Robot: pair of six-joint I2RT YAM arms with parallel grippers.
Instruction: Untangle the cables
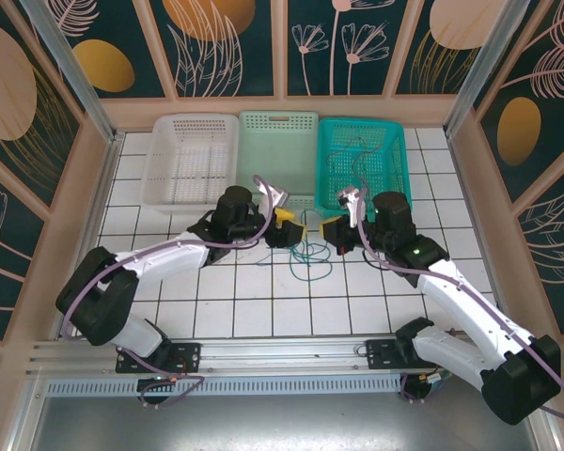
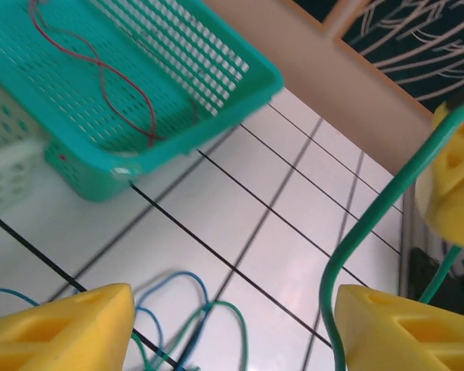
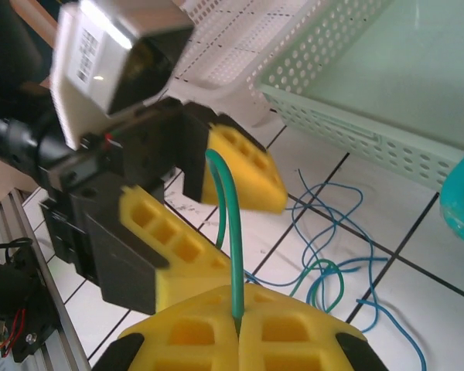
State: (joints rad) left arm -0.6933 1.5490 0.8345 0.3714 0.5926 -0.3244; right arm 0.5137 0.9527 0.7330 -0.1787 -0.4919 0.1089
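So the right pincer (image 3: 240,313) is clamped fully shut on a green cable (image 3: 237,247), with both yellow pads pressed together around it. From there the cable is run straight up and curved over into the left pincer (image 2: 233,301). That one is spread wide apart with nothing gripped. The green cable is just laid along the inner side of one yellow finger (image 2: 402,332), and whether it's actually touched there can't be told. From the top camera the two pincers are seen faced toward each other, close together, over the middle of the table (image 1: 254,310). Just below and between them a loose tangle (image 1: 310,256) of blue and green cables is spread on the white tiles. Its loops are crossed over each other, but which one lies on top can't really be made out. Further back, a white basket (image 1: 195,119), a mint basket (image 1: 278,116) and a teal basket (image 1: 361,124) are lined up side by side along the far edge. A red cable (image 2: 112,73) is snaked across the floor of the teal basket.
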